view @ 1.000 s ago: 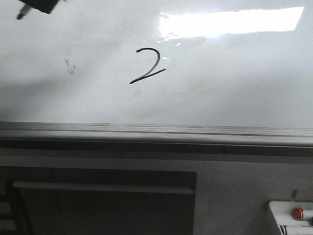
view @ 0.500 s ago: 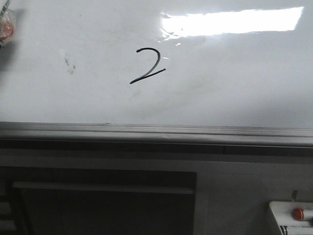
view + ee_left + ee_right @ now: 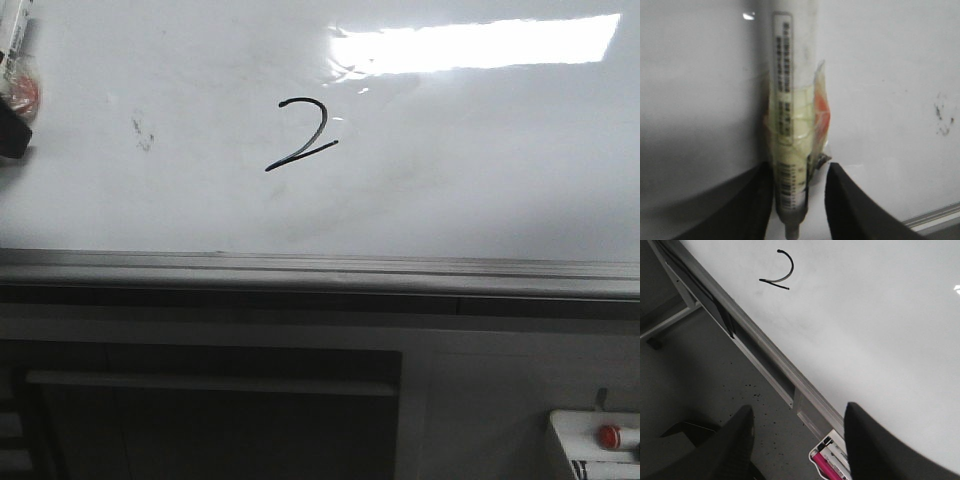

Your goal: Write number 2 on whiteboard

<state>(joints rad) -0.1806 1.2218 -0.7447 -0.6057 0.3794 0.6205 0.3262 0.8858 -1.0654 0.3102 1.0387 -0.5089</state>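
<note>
Number 2 (image 3: 300, 135) sits well apart from left gripper (image 3: 15, 95).

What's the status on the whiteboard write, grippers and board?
Left gripper shut on marker, off the whiteboard at its left edge. Right gripper open, empty. Number 2 drawn, complete. Nothing obstructing.

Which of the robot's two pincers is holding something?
The left pincer: a white marker wrapped in tape stands clamped between its dark fingers. The right pincer is open, with only floor and the whiteboard rail between its fingers.
</note>
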